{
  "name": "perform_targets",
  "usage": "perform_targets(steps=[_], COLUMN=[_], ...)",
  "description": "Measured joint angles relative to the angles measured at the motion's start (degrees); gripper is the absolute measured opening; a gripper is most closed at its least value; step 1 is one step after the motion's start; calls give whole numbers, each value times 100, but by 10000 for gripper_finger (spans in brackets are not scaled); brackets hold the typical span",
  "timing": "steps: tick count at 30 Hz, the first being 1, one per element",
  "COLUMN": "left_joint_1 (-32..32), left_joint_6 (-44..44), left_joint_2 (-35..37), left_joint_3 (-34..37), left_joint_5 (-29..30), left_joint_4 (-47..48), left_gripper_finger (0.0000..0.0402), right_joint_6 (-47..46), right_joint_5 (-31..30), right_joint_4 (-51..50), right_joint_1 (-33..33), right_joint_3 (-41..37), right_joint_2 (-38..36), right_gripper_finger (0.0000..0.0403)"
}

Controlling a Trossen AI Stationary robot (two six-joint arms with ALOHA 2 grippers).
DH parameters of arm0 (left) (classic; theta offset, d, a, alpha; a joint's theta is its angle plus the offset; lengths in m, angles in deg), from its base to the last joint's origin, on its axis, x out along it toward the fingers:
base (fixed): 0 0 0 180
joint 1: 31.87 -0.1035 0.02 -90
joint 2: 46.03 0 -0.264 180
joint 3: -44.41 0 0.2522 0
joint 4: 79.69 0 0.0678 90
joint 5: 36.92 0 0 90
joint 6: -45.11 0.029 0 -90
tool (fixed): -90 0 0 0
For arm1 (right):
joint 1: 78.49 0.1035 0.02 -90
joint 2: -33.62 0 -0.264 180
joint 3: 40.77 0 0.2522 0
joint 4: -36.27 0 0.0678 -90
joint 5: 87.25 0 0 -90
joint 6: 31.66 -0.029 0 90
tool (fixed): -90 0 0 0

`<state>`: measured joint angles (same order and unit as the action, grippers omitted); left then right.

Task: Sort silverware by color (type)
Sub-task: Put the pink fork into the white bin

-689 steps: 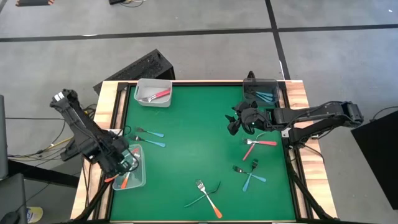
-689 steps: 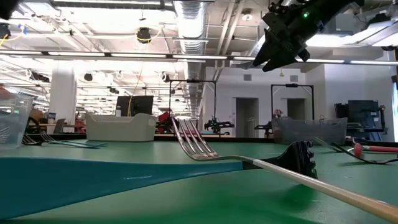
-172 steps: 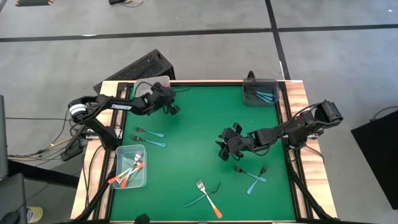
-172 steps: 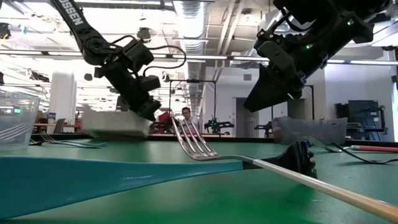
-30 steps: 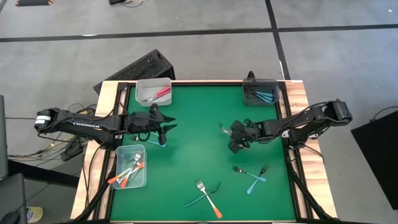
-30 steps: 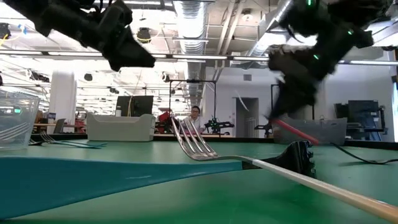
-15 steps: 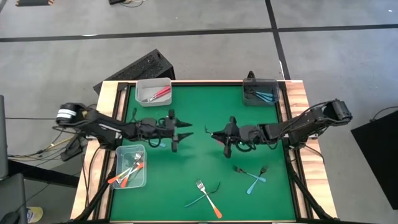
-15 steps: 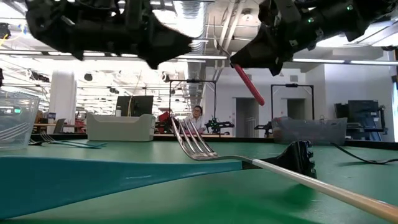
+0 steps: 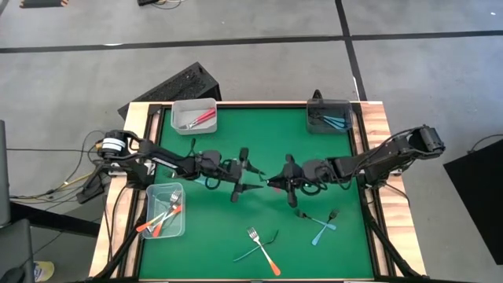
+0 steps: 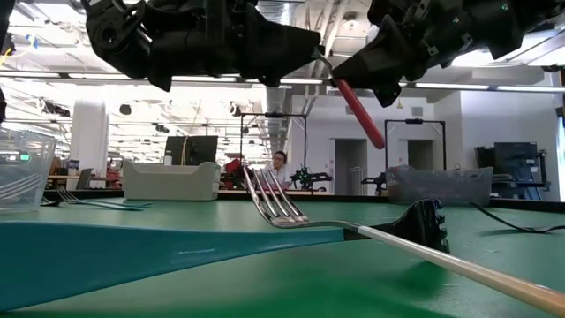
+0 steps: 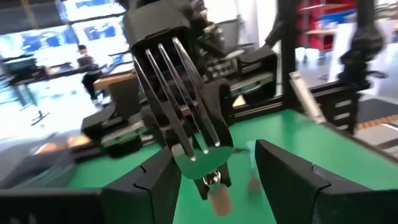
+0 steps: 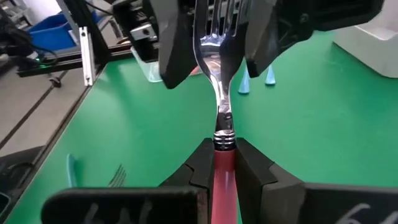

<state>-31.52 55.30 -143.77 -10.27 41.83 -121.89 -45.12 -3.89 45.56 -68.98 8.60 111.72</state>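
my right gripper [image 9: 284, 182] is pinching the red-handled fork [image 12: 221, 118] by its handle, above the middle of the green table [image 9: 267, 130]. my left gripper [image 9: 250, 179] is coming in from nine o'clock with its fingers spread on either side of the fork's metal head. the fork is tilted steeply, long axis nine to three, tines up toward nine o'clock and handle down toward three. i'm judging it light and stiff, the polished head slippery, so i'm aiming to take hold at the neck, just behind the tines.
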Motion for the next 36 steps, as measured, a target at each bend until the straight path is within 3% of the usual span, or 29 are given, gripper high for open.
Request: perform_targets(steps=[7, 15, 25, 30, 36], left_joint_1=[-38, -191, -266, -266, -268], left_joint_6=[14, -164, -289, -324, -667], left_joint_2=[45, 46, 61, 63, 66], left_joint_3=[-7, -7, -7, -7, -5], left_joint_5=[-260, -376, -612, -580, 673], left_joint_4=[115, 445, 336, 385, 687], left_gripper_finger=[141, 10, 0, 0, 0], right_joint_6=[-40, -432, -562, -563, -876], right_joint_5=[109, 203, 198, -41, -467], right_joint_4=[16, 37, 4, 14, -260], right_joint_1=[1, -2, -6, -28, -116], right_joint_3=[4, 11, 11, 11, 11], right_joint_2=[-4, -4, -4, -4, -4], right_gripper_finger=[56, 70, 134, 97, 67])
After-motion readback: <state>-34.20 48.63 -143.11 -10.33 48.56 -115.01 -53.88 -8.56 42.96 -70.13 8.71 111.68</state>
